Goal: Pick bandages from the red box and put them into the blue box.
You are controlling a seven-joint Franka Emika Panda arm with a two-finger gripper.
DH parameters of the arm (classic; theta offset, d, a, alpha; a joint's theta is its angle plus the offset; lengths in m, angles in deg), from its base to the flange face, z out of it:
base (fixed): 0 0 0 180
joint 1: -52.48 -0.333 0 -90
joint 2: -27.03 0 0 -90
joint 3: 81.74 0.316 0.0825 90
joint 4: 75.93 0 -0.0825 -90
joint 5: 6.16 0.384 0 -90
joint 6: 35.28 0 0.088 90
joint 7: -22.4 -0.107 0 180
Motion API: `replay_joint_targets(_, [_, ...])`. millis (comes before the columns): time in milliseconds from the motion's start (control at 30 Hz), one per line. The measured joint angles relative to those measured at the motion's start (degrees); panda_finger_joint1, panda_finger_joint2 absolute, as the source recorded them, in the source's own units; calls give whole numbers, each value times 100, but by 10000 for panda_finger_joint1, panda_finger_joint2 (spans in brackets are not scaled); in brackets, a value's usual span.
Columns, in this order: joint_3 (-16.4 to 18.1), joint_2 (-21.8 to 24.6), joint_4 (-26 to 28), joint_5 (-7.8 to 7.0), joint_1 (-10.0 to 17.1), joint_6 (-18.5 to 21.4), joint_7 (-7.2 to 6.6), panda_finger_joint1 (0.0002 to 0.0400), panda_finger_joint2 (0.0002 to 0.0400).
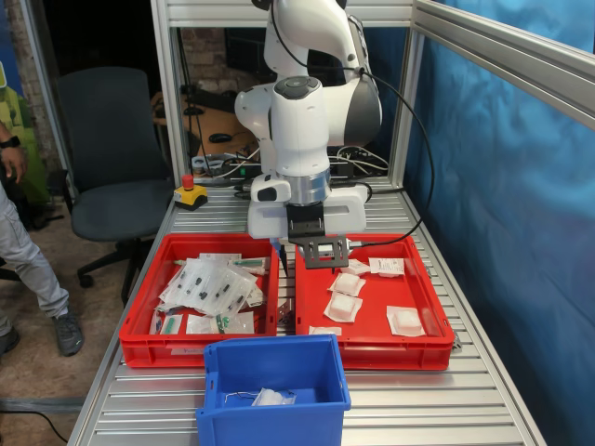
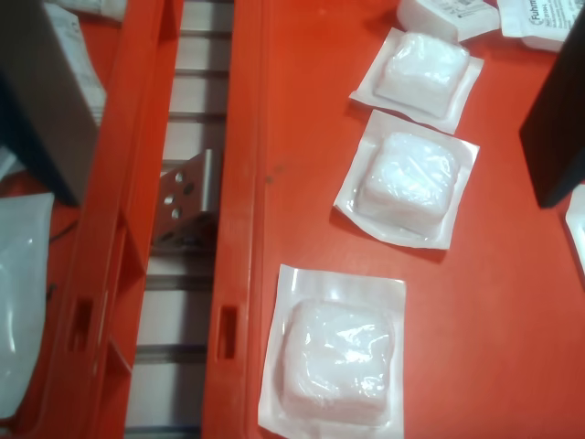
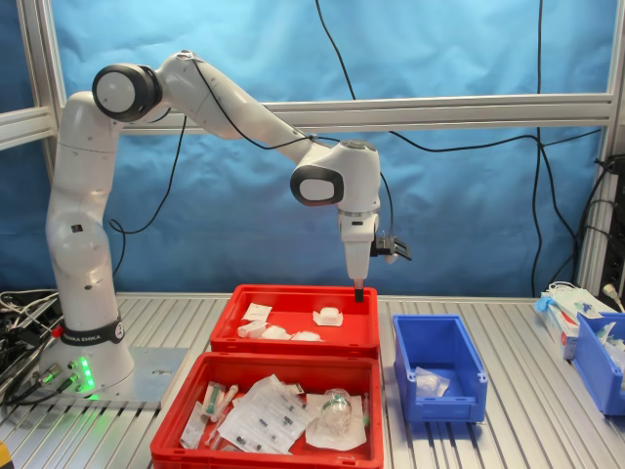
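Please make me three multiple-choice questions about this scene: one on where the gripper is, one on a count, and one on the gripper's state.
1. Where is the gripper?
A over the floor
B over the gap between the red box and its twin crate
C behind the arm's base

2. How many red crates stand on the table?
A one
B two
C four

3. The gripper is:
A open and empty
B shut on a bandage
C shut on a long packet

Answers:
1 B: the wrist view shows both crate walls between its fingers.
2 B: both exterior views show two.
3 A: the fingers stand wide apart with nothing between them.
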Motion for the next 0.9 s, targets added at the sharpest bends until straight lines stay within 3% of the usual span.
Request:
replay_joint_targets(300, [3, 1, -72, -5, 87, -68, 5, 400, 400])
replay_joint_targets(633, [73, 6, -100, -7, 392, -90, 6, 400, 400])
replay_joint_targets(900, [672, 14, -102, -7, 737, -94, 6, 400, 400])
